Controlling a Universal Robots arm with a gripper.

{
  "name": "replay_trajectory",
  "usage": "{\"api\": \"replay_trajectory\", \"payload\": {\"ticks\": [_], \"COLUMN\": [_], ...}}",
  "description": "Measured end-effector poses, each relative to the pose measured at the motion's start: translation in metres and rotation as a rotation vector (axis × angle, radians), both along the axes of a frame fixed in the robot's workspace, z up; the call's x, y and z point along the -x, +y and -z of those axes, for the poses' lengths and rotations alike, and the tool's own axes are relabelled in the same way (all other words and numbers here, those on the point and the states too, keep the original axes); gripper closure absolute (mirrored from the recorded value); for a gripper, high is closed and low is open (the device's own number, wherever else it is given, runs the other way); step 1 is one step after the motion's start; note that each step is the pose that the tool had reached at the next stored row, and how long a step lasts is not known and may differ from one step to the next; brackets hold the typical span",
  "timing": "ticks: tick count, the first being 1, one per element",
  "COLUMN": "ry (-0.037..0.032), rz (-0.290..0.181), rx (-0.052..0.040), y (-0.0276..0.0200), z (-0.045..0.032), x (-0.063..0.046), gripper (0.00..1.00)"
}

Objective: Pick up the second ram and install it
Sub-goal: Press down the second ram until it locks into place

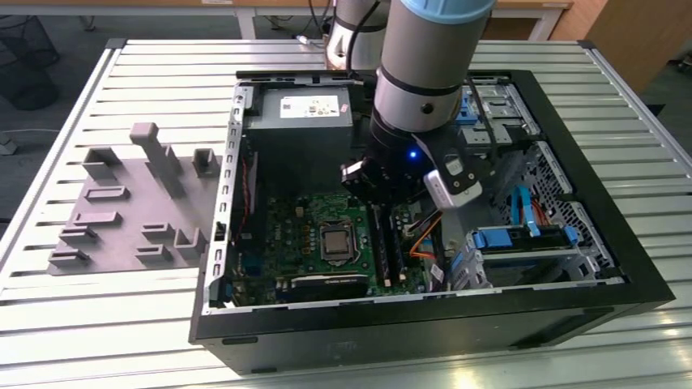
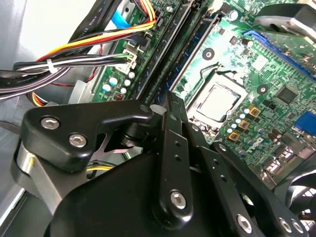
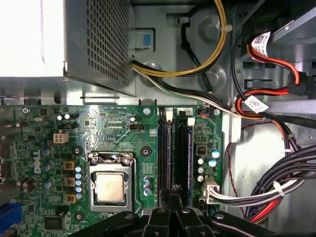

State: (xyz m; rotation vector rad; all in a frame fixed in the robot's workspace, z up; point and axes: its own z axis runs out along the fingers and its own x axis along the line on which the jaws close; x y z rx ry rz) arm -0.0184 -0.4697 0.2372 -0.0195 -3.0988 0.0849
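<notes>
Black linkage arms of the gripper (image 2: 169, 101) fill the foreground in the second wrist view, matte metal with bright screw heads. The fingers are drawn together to one narrow tip with no gap between them, and whether anything thin is pinched there I cannot tell. That tip hangs right over the memory slots. In line with it a long dark strip runs away along the board, seemingly the second ram (image 2: 195, 49), standing on edge in its slot.

The first wrist view looks straight down and gives what the slanted one cannot. The second ram (image 3: 164, 148) lies parallel to another dark stick (image 3: 184, 148) just beside it. The silver processor (image 3: 109, 186) sits in its latch frame on the green motherboard (image 3: 108, 131), and a perforated grey power supply (image 3: 98, 39) lies beyond. Red, yellow and black cables (image 3: 266, 106) loop along the bare steel wall.

From across the room, the open black computer case (image 1: 433, 324) holds all of this, the arm (image 1: 427, 73) reaching down into it. Outside the case, at the exterior view's left, grey slotted blocks (image 1: 130, 211) stand on the ribbed metal table (image 1: 65, 324).
</notes>
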Motion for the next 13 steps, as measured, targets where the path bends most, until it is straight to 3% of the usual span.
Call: {"api": "replay_trajectory", "payload": {"ticks": [13], "ry": [0.0005], "rz": [0.0], "rx": [0.0012], "y": [-0.0002], "z": [0.0183], "x": [0.0], "gripper": [0.89]}}
